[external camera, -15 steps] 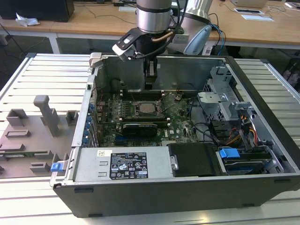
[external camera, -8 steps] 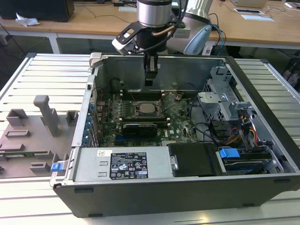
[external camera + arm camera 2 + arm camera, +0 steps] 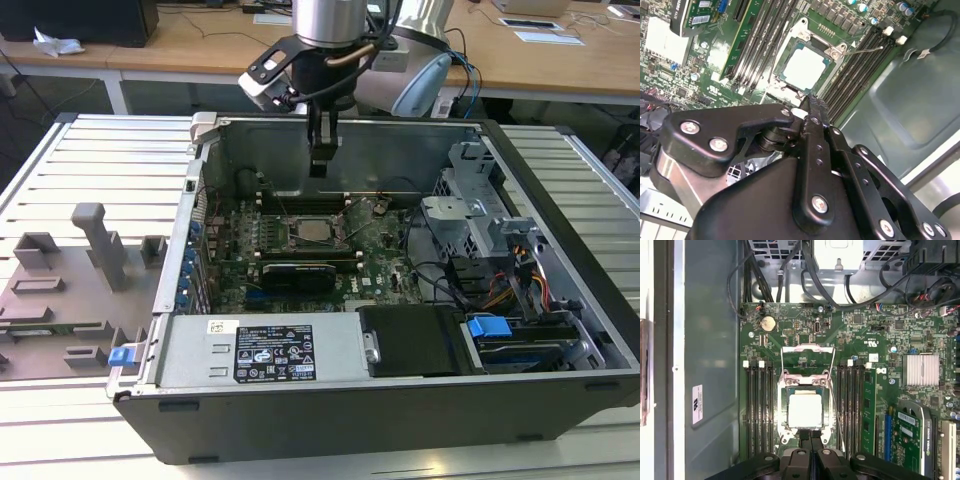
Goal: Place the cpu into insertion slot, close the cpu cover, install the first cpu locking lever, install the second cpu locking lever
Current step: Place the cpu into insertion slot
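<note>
1 cpu [image 3: 804, 410]; 1 cpu cover [image 3: 826, 411]; 2 levers [image 3: 865, 50].

In the first wrist view the end effector [image 3: 810, 434] hides one edge of the cpu cover [image 3: 804, 383].

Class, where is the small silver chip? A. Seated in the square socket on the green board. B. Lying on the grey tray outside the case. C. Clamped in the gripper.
A: the chip lies in the socket on the board, while the gripper hangs shut and empty above it.
</note>
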Robot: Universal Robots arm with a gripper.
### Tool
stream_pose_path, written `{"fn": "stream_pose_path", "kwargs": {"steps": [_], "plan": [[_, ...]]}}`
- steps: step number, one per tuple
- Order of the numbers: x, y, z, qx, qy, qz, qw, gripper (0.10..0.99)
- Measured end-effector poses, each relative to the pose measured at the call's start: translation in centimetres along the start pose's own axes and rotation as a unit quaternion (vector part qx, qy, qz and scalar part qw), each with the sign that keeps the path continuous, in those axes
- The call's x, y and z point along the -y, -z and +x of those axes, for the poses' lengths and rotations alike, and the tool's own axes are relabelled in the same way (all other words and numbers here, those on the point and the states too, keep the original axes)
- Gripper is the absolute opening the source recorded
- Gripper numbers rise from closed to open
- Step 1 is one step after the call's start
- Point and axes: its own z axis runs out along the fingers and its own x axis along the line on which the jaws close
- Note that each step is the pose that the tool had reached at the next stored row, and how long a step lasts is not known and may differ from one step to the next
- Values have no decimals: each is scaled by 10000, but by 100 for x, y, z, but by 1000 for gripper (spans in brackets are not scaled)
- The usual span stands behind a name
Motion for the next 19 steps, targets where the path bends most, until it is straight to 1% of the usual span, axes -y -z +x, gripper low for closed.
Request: {"fn": "stream_pose_path", "kwargs": {"steps": [2,7,10,11,19], "plan": [[-2,59,-1,0,0,0,10000,106],[-4,135,-2,0,0,0,10000,106],[-7,193,-3,0,0,1,10000,106],[-8,223,-3,0,0,1,10000,106],[-14,329,-4,0,0,3,10000,106]]}}
